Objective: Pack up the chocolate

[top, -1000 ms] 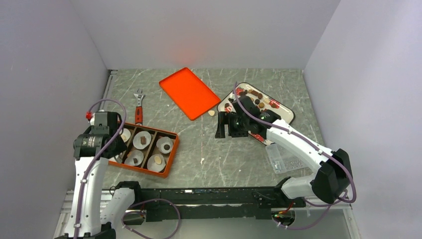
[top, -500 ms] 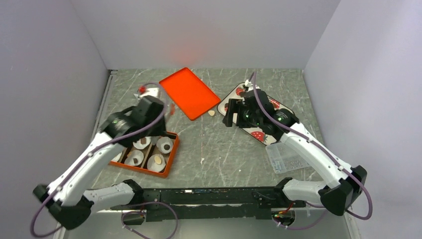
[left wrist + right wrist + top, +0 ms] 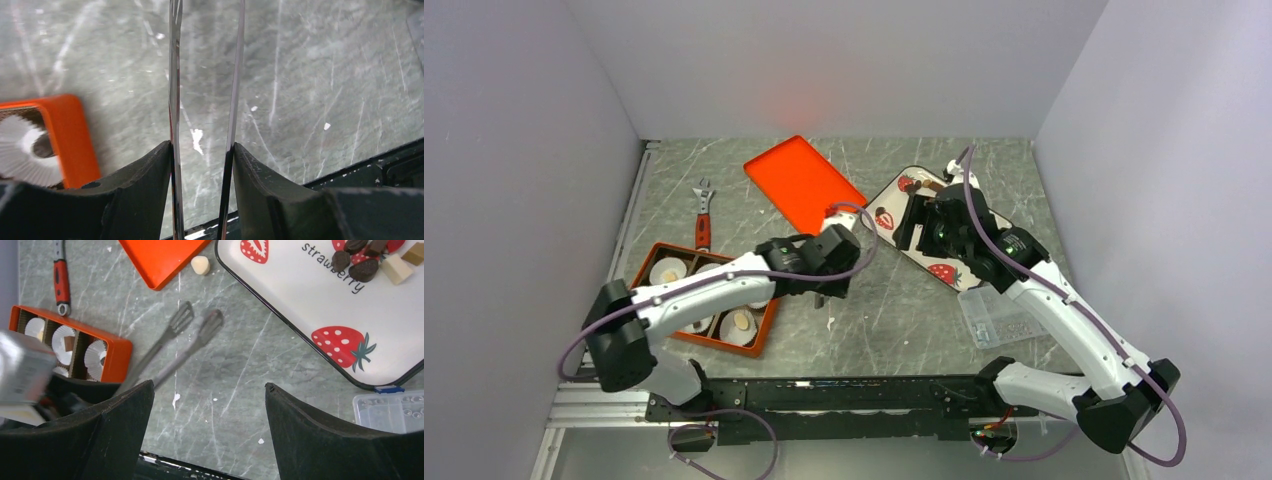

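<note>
Several pieces of chocolate [image 3: 362, 270], dark brown, tan and cream, lie at the far end of the white strawberry tray [image 3: 300, 295]. One cream piece [image 3: 201, 265] lies on the table next to the orange lid [image 3: 160, 257]. Other pieces sit in paper cups in the orange box [image 3: 769, 310], one of them brown [image 3: 69, 342]. My left gripper [image 3: 829, 262] hovers over the table's middle, shut on metal tongs [image 3: 174, 75]. The tongs' tips [image 3: 182, 317] stand apart with nothing between them. My right gripper [image 3: 924, 215] hangs open and empty over the tray's near left edge.
A red-handled wrench [image 3: 703, 215] lies at the back left. The orange lid [image 3: 802, 185] lies at the back centre. A clear plastic box [image 3: 999, 318] sits on the right, next to the tray's near corner. The black frame rail runs along the near edge.
My left arm swung from over the orange box rightward to the table's middle, carrying the tongs. My right gripper drew back and to the right over the tray.
</note>
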Tool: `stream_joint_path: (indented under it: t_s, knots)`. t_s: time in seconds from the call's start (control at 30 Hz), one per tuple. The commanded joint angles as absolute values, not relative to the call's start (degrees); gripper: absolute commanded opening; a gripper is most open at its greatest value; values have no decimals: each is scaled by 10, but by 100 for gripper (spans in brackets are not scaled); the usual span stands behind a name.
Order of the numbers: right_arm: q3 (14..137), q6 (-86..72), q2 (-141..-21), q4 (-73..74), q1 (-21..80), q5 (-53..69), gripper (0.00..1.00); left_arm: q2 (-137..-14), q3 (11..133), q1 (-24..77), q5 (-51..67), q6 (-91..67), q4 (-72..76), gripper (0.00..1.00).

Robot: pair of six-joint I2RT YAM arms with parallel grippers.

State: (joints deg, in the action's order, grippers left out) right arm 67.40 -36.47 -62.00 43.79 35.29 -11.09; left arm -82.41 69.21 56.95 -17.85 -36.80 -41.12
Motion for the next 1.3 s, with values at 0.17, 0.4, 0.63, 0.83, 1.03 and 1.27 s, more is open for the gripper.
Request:
stream_joint_path:
  t_s: [0.17,0.4,0.63,0.83,1.03,1.27]
  knots:
    - [643,-380,-605,436,350,-139,84,-896,663,637,-134,-330,-285,55]
    - [630,-381,-610,428,344,-147,85,-957,637,653,-103,-310,-251,60]
    - [606,-380,-600,410,292,-110,87,-1014,632,659,-98,-305,-231,72]
    - [608,-378,-603,398,262,-85,92,-996,641,658,-115,-293,-243,93]
    - [633,-374,-632,376,251,-64,96,-888,656,638,-138,-285,-290,100]
    - [675,-357,-695,351,251,-26,96,-775,676,566,-215,-349,-445,90]
